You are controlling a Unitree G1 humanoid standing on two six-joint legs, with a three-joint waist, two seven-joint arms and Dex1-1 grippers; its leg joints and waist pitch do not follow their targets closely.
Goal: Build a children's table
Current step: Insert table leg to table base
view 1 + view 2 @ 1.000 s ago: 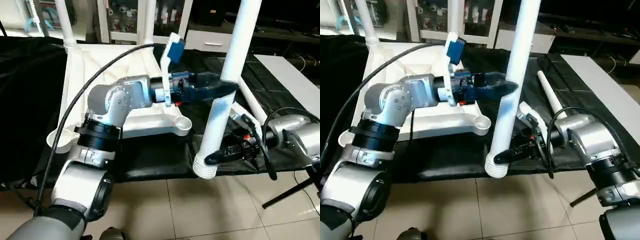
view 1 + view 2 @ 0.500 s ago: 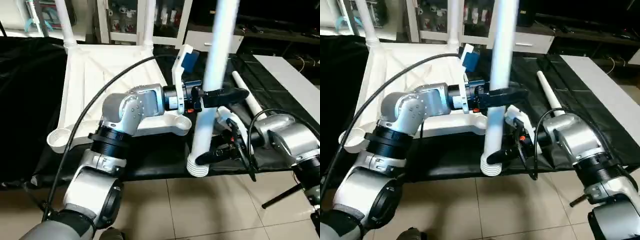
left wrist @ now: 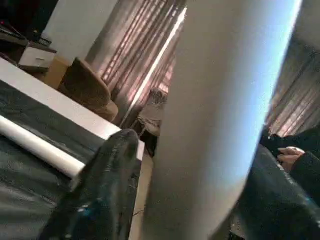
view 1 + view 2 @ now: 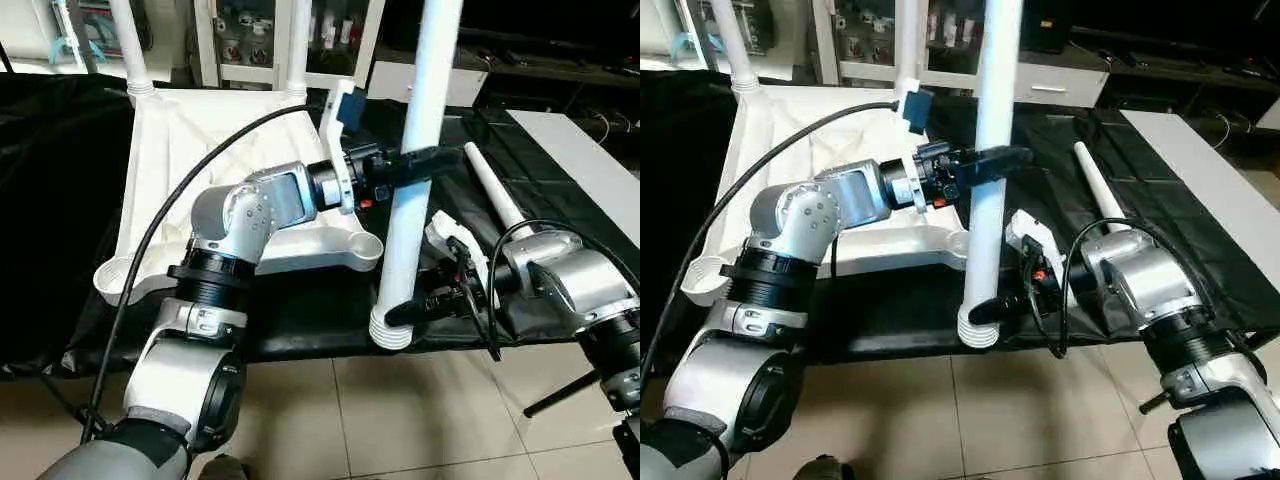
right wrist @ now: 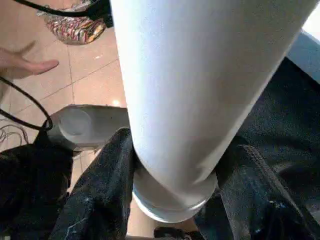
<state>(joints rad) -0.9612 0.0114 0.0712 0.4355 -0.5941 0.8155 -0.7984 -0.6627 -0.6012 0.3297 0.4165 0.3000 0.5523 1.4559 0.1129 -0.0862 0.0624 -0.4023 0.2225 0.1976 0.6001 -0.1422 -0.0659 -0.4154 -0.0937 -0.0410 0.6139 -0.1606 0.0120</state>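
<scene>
1. The step in hand, as I judge it, is carrying a table leg [image 4: 415, 170] to a corner socket: the leg is standing nearly upright in the centre of the head-camera frame, its ribbed threaded end hanging low over the front edge of the black cloth [image 4: 300, 320].
2. The right gripper [image 4: 410, 312] is clamping the leg just above that threaded end, one black finger on each side in the right wrist view.
3. The left gripper [image 4: 992, 160] is straddling the leg's upper shaft, fingers [image 3: 102, 190] on both sides; whether they are pressing on it I cannot tell.
4. The tabletop [image 4: 215, 150] is lying underside up in the upper left, two legs already standing in its far corners, its near-right socket [image 4: 366, 247] just left of the held leg.
5. The next move probably calls for setting the threaded end squarely over that socket and twisting it in.
6. A spare leg [image 4: 492, 190] is lying on the cloth at right, near the right arm's path; the left arm's black cable [image 4: 170, 190] is arcing over the tabletop and could snag.
</scene>
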